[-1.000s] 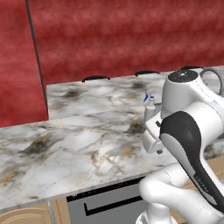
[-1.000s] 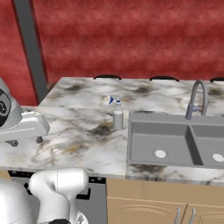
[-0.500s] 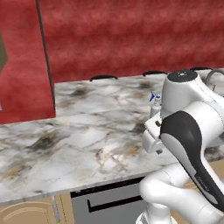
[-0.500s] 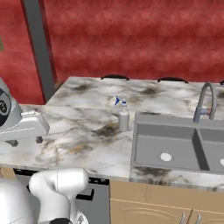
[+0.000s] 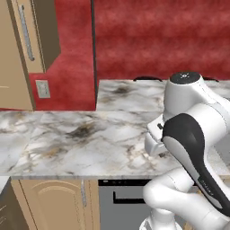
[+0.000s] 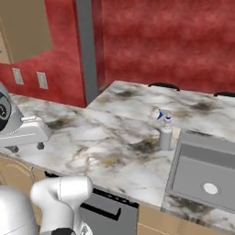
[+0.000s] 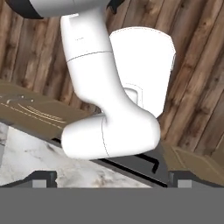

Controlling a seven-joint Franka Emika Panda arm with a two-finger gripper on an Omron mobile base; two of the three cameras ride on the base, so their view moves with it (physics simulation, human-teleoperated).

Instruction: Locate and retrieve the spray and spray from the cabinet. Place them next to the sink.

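Marble counter holds spray beside half-cropped sink; pincer released.

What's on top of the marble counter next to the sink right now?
One spray bottle with a blue-tipped nozzle stands upright on the counter, just left of the sink. The sink's right part runs out of frame, so anything there is unseen. No second bottle shows.

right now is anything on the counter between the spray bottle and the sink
Nothing visible. In the right base view the spray bottle stands upright on the marble counter, right beside the sink's near-left edge, with bare counter between them.
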